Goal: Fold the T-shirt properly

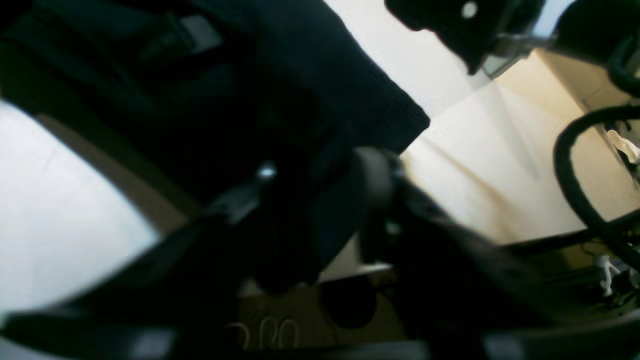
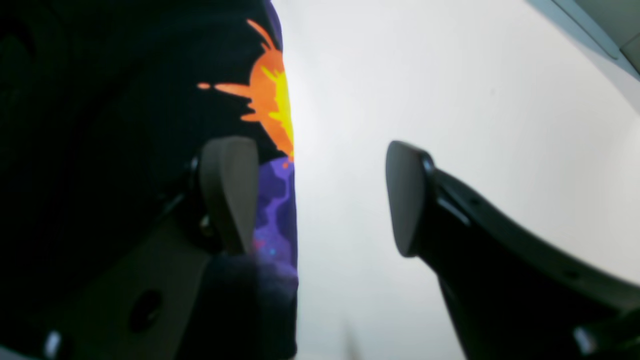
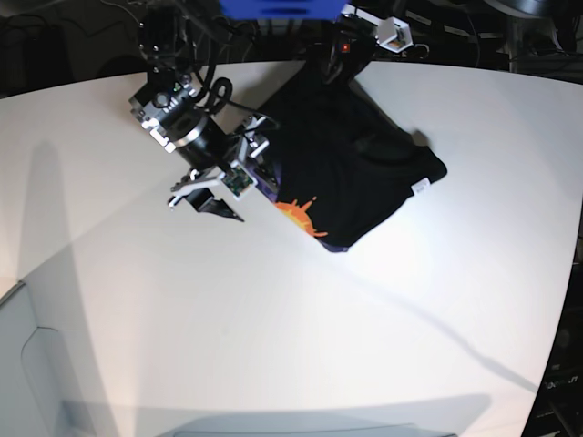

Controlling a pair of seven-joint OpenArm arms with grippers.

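The black T-shirt (image 3: 351, 155) lies partly folded on the white table (image 3: 273, 328), with its orange-and-purple graphic (image 3: 302, 217) along the near-left edge and a small white tag (image 3: 421, 187) at the right corner. My right gripper (image 3: 214, 205) stands open just left of that edge. In the right wrist view one of its fingers (image 2: 230, 195) lies over the printed cloth (image 2: 272, 100) and the other hovers above bare table. The left arm (image 3: 351, 41) reaches over the shirt's far edge. In the blurred left wrist view, black cloth (image 1: 280, 90) lies by dark fingers (image 1: 372, 172); their grip is unclear.
Cables and mounts crowd the table's back edge (image 3: 401, 36). A black cable loop (image 1: 575, 165) hangs at the right of the left wrist view. A grey panel (image 3: 27, 364) sits at the near-left corner. Arm shadows cross the near half of the table.
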